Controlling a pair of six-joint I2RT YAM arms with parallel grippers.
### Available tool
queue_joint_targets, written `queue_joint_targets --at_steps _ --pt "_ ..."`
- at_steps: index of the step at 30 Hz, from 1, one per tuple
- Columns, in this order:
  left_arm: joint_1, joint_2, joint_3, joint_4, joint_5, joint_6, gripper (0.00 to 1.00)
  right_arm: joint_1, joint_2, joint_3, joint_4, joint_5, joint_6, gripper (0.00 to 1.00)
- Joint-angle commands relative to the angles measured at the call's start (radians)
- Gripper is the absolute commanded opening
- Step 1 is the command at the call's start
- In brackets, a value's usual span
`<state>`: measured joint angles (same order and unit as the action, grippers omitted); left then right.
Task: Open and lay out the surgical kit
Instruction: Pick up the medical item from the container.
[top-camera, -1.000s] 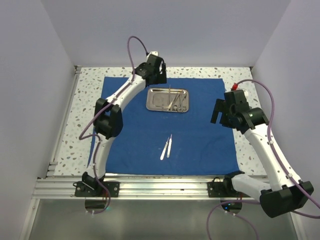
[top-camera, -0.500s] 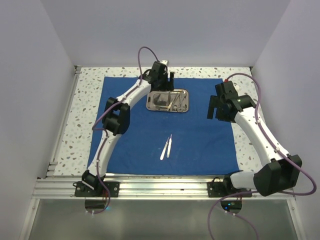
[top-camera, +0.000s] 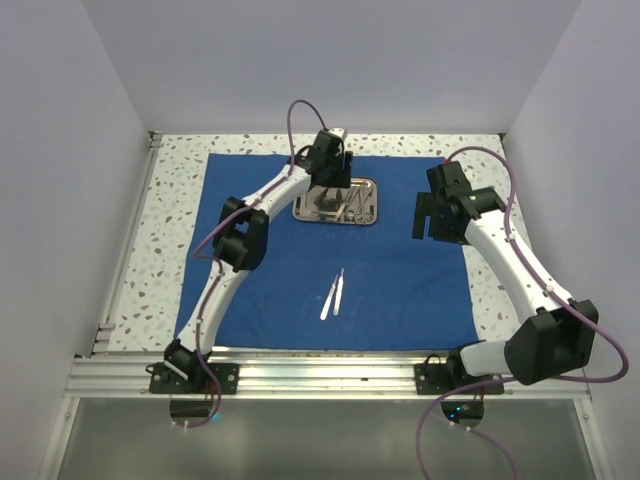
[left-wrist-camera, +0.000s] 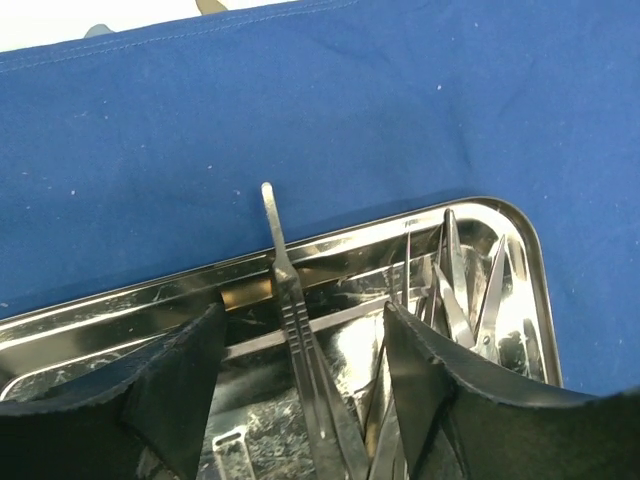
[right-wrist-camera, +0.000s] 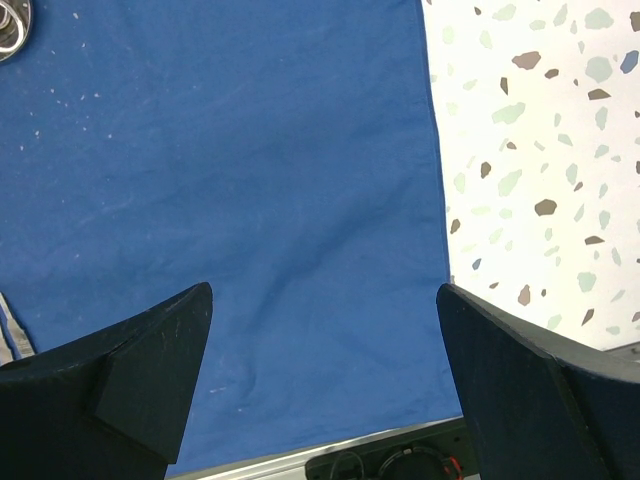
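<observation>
The royal-blue cloth (top-camera: 400, 270) lies spread flat on the table. The shiny steel tray (top-camera: 306, 209) sits on its far middle. In the left wrist view the tray (left-wrist-camera: 100, 320) holds scissors and forceps (left-wrist-camera: 470, 300) at the right. A thin ridged silver tool (left-wrist-camera: 290, 300) leans over the tray's far rim. My left gripper (top-camera: 338, 182) hangs over the tray, open, its fingers (left-wrist-camera: 180, 380) on either side of that tool (left-wrist-camera: 300, 365). Two slim scalpel-like tools lie on the cloth's middle. My right gripper (top-camera: 432, 222) is open and empty above the cloth's right part (right-wrist-camera: 322, 290).
The speckled terrazzo table (right-wrist-camera: 540, 150) shows to the right of the cloth's edge. An aluminium rail (top-camera: 320, 365) runs along the near edge. White walls close in the left, back and right sides.
My left gripper has moved right from the tray's far-left corner to over the tray. My right arm has swung back and slightly left. The two scalpel-like tools have not moved.
</observation>
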<state>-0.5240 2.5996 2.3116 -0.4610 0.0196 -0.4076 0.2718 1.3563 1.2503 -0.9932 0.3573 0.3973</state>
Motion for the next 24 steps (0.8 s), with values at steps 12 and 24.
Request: queue_joint_targets --at_steps 12,24 --pt "-0.044 0.091 0.028 -0.108 -0.3 0.09 0.36 0.0 -0.075 -0.046 0.03 0.003 -0.032 0.98" --pt "-0.044 0.067 -0.004 -0.13 -0.291 0.107 0.0 0.023 -0.109 -0.054 0.044 0.008 -0.037 0.98"
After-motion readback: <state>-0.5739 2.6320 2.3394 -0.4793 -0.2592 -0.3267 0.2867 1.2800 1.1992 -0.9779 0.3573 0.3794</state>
